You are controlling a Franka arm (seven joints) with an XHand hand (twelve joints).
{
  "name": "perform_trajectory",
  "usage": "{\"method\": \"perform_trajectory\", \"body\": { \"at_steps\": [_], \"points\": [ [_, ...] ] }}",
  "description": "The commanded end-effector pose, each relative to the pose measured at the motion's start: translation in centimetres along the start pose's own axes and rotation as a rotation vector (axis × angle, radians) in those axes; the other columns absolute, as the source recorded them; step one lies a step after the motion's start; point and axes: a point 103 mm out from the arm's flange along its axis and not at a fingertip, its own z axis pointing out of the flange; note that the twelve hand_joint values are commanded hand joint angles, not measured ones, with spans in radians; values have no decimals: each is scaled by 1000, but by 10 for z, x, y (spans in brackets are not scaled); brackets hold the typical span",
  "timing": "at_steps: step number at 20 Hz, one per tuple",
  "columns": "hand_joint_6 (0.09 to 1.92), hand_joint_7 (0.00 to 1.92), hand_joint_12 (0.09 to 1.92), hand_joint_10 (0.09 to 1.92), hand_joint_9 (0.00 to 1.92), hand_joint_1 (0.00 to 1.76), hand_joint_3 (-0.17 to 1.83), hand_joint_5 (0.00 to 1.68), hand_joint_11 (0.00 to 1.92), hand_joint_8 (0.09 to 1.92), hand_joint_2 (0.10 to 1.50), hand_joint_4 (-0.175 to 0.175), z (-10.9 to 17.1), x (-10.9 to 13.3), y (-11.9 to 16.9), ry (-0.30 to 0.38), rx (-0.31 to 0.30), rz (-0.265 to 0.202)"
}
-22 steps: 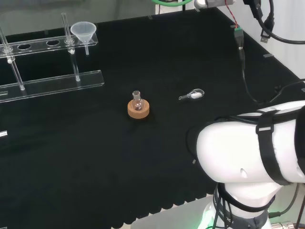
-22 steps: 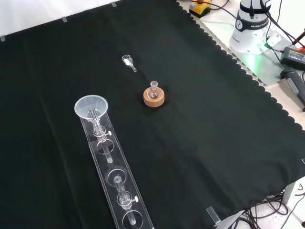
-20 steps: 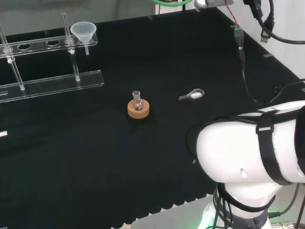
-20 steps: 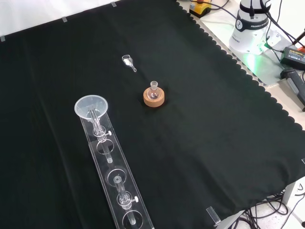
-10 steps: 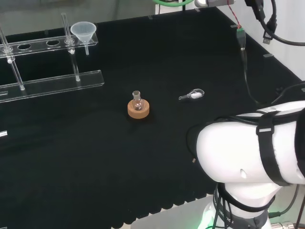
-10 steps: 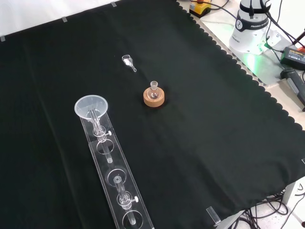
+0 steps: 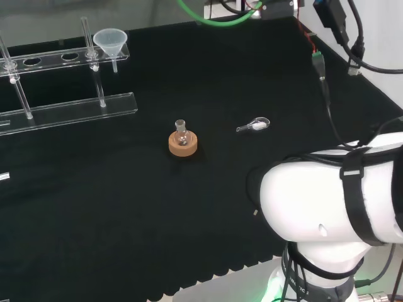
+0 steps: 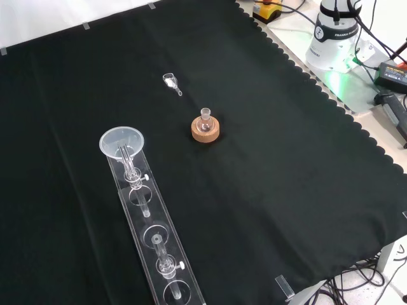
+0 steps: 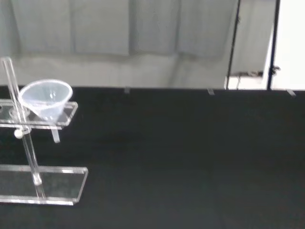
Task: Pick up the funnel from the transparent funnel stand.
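A clear funnel [image 7: 111, 41] sits in the end hole of the transparent stand [image 7: 69, 110] at the far left of the bench in the head view. In the front view the funnel [image 8: 121, 142] tops the upper end of the long stand [image 8: 156, 248] at the lower left. The wrist view looks across the cloth at the funnel [image 9: 46, 98], upright in the stand's shelf, with the stand's base [image 9: 47, 183] below it. Nothing touches the funnel.
A small glass flask on a cork ring [image 7: 182, 142] stands mid-cloth, also in the front view [image 8: 206, 129]. A small clear scoop [image 7: 254, 125] lies to its right in the head view. The arm's white link [image 7: 334, 201] and hanging cables [image 7: 327, 82] occupy the head view's right.
In the head view the cables at the top right have swung, and a green cable with dark parts has come further in at the top. The ware on the cloth has not moved.
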Motion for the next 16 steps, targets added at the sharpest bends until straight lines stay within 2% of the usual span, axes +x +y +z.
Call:
{"method": "perform_trajectory", "body": {
  "at_steps": [1,4,6,8,12,16],
  "points": [
    [87,0,1122,87,0,127,190,0,0,87,793,0,42,18,46,54,-19,-129],
    [87,0,729,87,0,141,152,0,0,87,811,18,50,22,70,65,13,-180],
    [87,0,431,87,0,140,127,0,0,87,824,35,55,28,86,101,24,-210],
    [87,0,233,87,0,136,104,0,0,87,835,46,63,32,103,125,47,-232],
    [87,0,137,87,0,135,89,0,0,87,841,56,76,38,133,169,42,-240],
    [87,0,129,87,0,136,87,0,0,87,842,59,91,55,159,186,21,-209]
  ]
}}
